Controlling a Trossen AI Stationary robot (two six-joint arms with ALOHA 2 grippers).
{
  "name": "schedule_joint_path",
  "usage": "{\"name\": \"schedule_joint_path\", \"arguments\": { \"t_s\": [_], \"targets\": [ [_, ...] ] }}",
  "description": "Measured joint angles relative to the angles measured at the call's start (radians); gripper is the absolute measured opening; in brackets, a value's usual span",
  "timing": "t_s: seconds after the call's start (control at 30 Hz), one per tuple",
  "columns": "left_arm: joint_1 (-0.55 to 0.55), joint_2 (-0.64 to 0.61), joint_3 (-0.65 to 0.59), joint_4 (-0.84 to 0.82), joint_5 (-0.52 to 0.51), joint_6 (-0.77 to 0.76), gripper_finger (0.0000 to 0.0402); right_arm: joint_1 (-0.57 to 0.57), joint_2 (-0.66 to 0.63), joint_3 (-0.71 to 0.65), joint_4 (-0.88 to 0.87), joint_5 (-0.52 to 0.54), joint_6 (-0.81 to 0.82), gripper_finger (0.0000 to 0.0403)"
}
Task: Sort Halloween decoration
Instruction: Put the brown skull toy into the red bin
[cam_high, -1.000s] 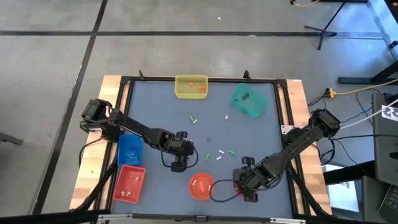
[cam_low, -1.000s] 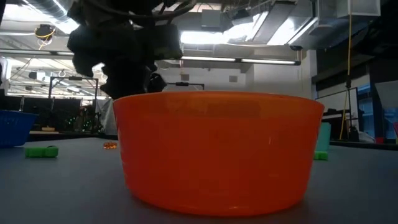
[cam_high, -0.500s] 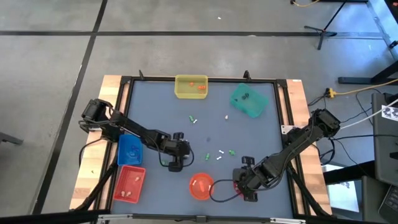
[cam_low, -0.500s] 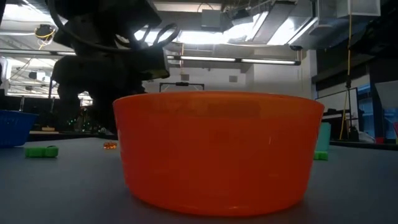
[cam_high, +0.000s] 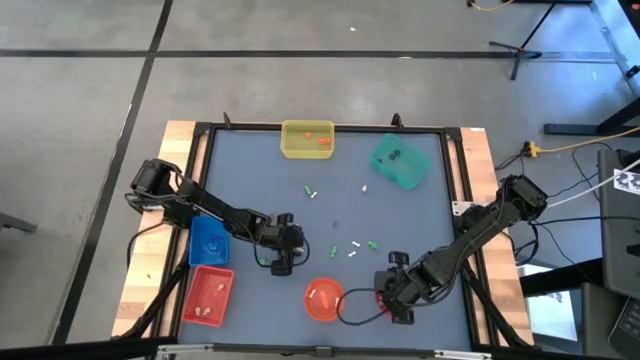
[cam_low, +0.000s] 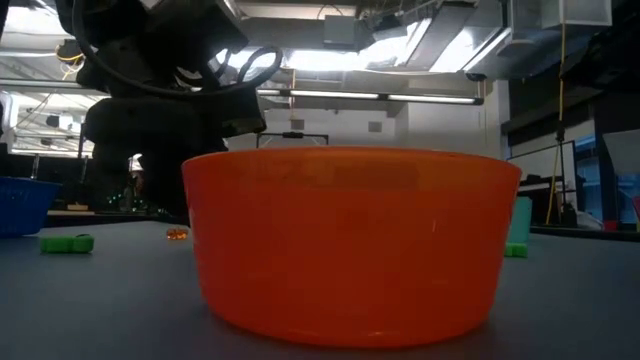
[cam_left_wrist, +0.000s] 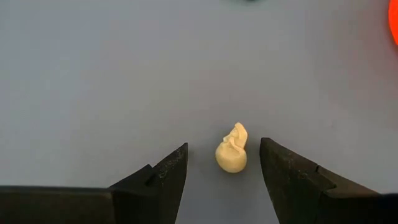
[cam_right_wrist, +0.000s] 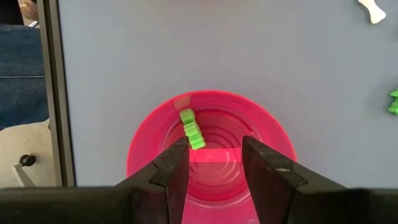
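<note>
Left gripper (cam_left_wrist: 224, 163) stands part-open low over the counter (cam_high: 420, 220), a beige trinket (cam_left_wrist: 232, 149) between its fingers, seen only in its wrist view. Right gripper (cam_right_wrist: 214, 163) hangs part-open over the orange bowl (cam_right_wrist: 210, 149) holding a green trinket (cam_right_wrist: 192, 129).

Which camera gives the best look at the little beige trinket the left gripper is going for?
The left wrist view: the beige trinket lies on the table between the open fingers of the left gripper, untouched. In the high view the gripper covers that spot. The low and right wrist views don't show it.
</note>
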Motion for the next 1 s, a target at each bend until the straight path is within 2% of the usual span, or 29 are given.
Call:
{"name": "schedule_joint_path", "arguments": {
  "t_s": [0.2,0.7,1.0],
  "targets": [
    [0.000,0.000,-0.002,0.017,0.002,0.000,0.0169,0.000,0.000,0.000,0.001,0.000,0.000,0.0145],
    [-0.001,0.000,-0.002,0.017,0.003,0.003,0.0094,0.000,0.000,0.000,0.001,0.000,0.000,0.0145],
    [0.000,0.000,-0.002,0.017,0.002,0.005,0.0075,0.000,0.000,0.000,0.001,0.000,0.000,0.0145]
  ]
}}
